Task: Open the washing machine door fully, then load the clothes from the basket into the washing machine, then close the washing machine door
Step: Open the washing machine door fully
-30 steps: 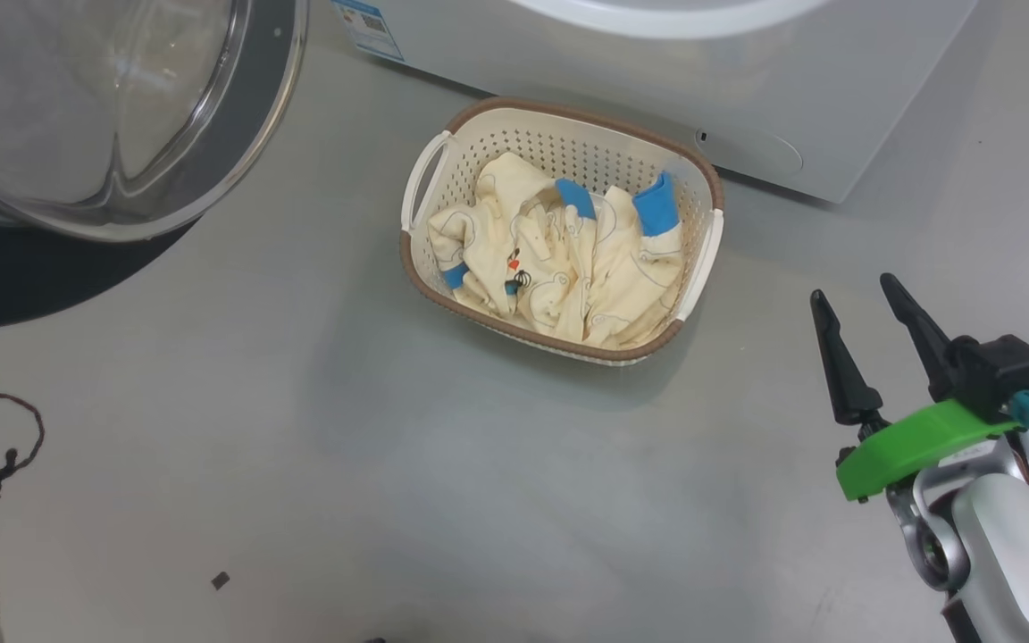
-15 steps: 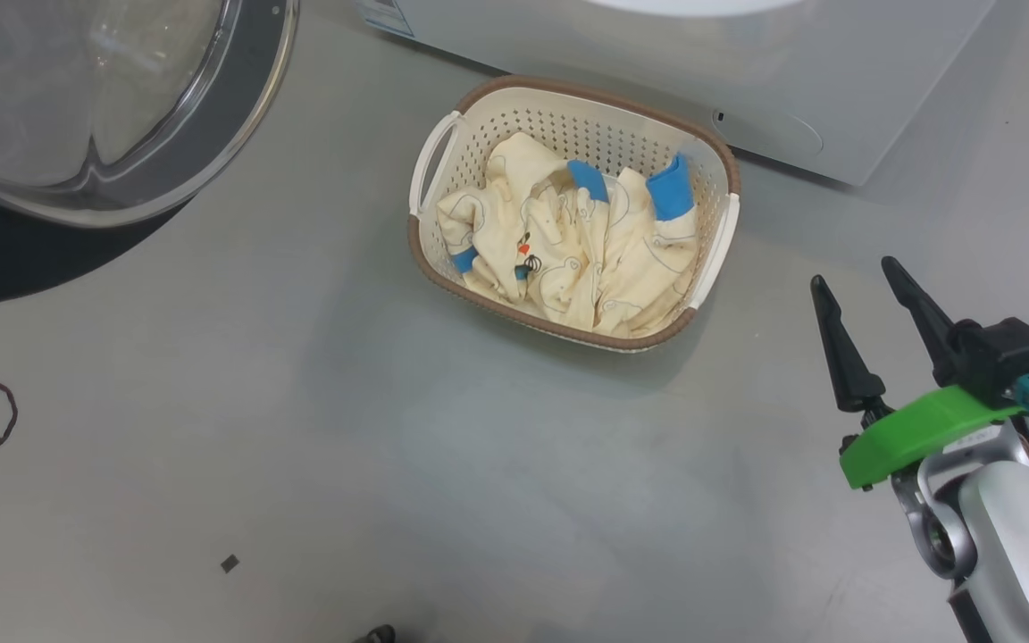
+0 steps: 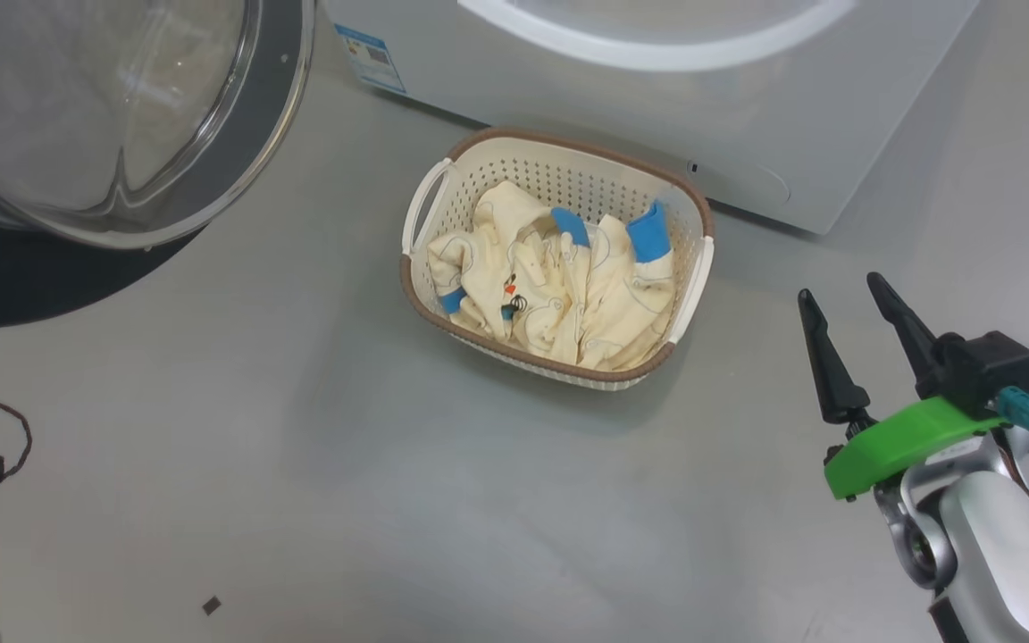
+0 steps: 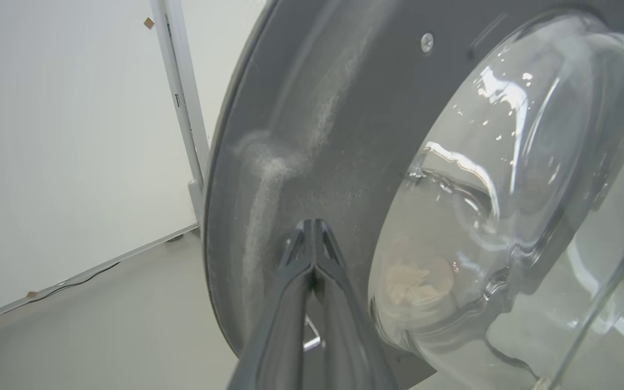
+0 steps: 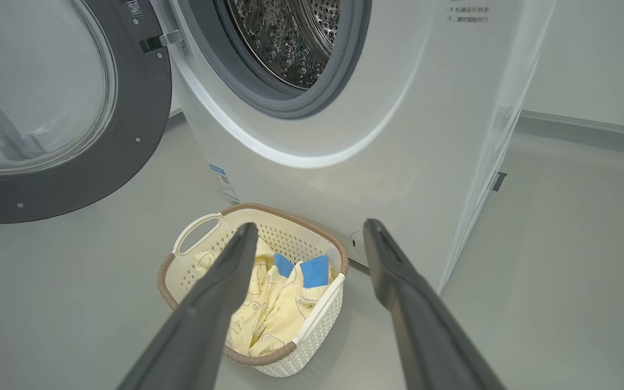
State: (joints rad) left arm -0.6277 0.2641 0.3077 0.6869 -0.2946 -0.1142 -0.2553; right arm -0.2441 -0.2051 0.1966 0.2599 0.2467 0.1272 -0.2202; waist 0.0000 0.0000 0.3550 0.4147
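Observation:
The washing machine (image 3: 657, 116) stands at the top of the head view, and its door (image 3: 255, 134) hangs open at the upper left. On the floor before it the basket (image 3: 568, 170) holds cream-yellow clothes (image 3: 559, 277) with blue cuffs. Low at the right, my right gripper (image 3: 839, 287) is open and empty, well clear of the basket. In the right wrist view this gripper (image 5: 311, 225) points at the basket (image 5: 312, 330), the clothes (image 5: 268, 309) and the steel drum (image 5: 290, 38). My left gripper (image 4: 312, 223) is shut, tips close against the door's dark inner rim (image 4: 312, 135); contact is unclear.
A blue sticker (image 3: 372, 58) marks the machine's lower front. Bare grey floor (image 3: 479, 491) spreads between me and the basket, with a small dark scrap (image 3: 211, 605) on it. A white wall with a vertical frame (image 4: 182, 108) stands behind the door.
The head camera has shifted, so the whole picture moved a little. The basket, clothes and door keep their places by the machine. Both grippers hold their earlier states.

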